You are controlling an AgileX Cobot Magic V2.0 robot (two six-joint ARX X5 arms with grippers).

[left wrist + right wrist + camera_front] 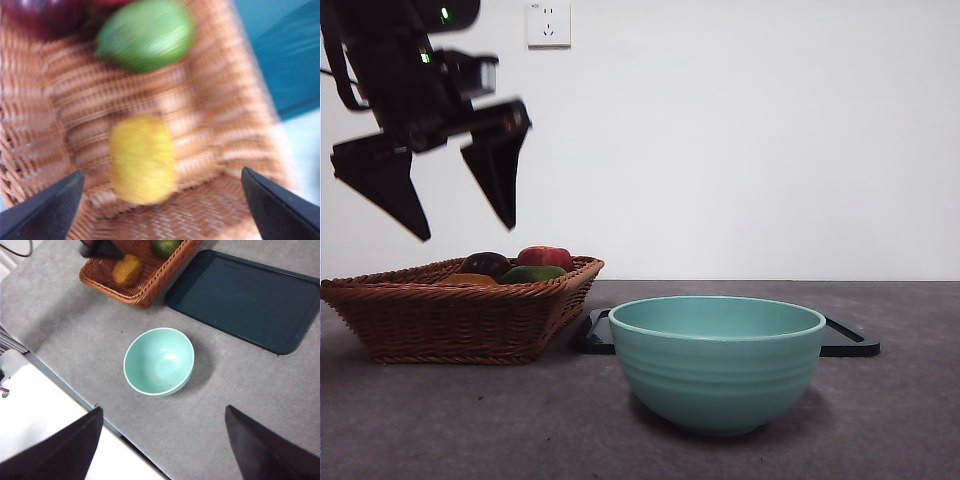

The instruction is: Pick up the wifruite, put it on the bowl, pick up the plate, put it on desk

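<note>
The wifruite (142, 160), a small orange-brown fruit, lies in a wicker basket (460, 315); it also shows in the right wrist view (127, 270). My left gripper (465, 230) hangs open above the basket, and the wifruite sits below and between its jaws (162, 172). The mint-teal bowl (717, 360) stands empty on the grey desk (520, 430), in front of a dark rectangular plate (245, 300). High over the desk's near edge, my right gripper (160, 450) is open and holds nothing.
A green fruit (145, 35) and a dark purple fruit (45, 17) share the basket, along with a red one (546, 257). The plate (850, 340) lies flat behind the bowl, right of the basket. The desk's edge (75, 390) runs close to the bowl.
</note>
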